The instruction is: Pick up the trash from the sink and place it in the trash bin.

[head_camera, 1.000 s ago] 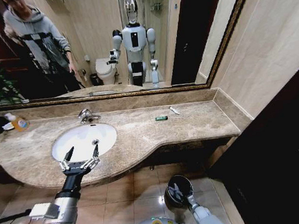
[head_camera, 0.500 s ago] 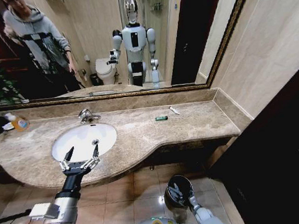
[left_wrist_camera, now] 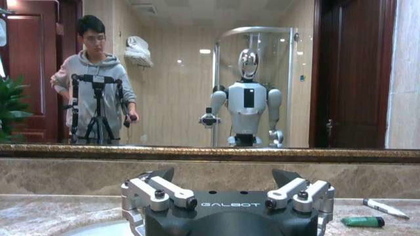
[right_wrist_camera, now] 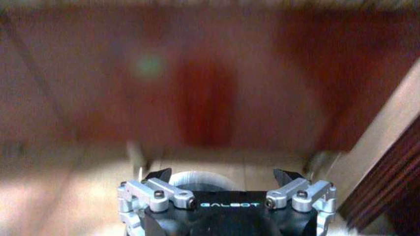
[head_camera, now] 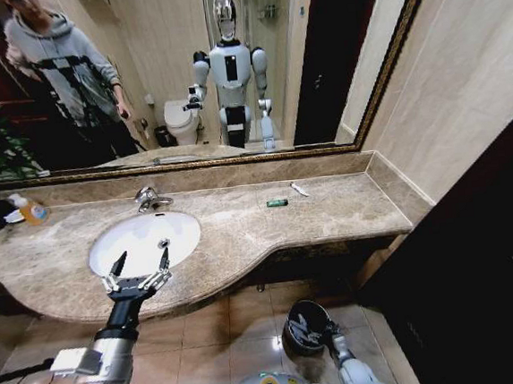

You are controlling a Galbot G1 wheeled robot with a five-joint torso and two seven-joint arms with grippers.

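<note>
Left hand (head_camera: 137, 263), fingers spread, empty, hovers over sink (head_camera: 117, 238) front rim, at our 10 o'clock; we judge it parked and idle. Right hand (head_camera: 316, 332), down at 5 o'clock over trash bin (head_camera: 297, 323) on floor, fingers parted, nothing between them; placement suits dropping litter. Remaining trash on counter (head_camera: 348, 209) at 1 o'clock: green tube (head_camera: 276, 203), white sachet (head_camera: 299, 189) just beyond it. Orange soap bottle (head_camera: 32, 210) at 11 o'clock, not trash.
</note>
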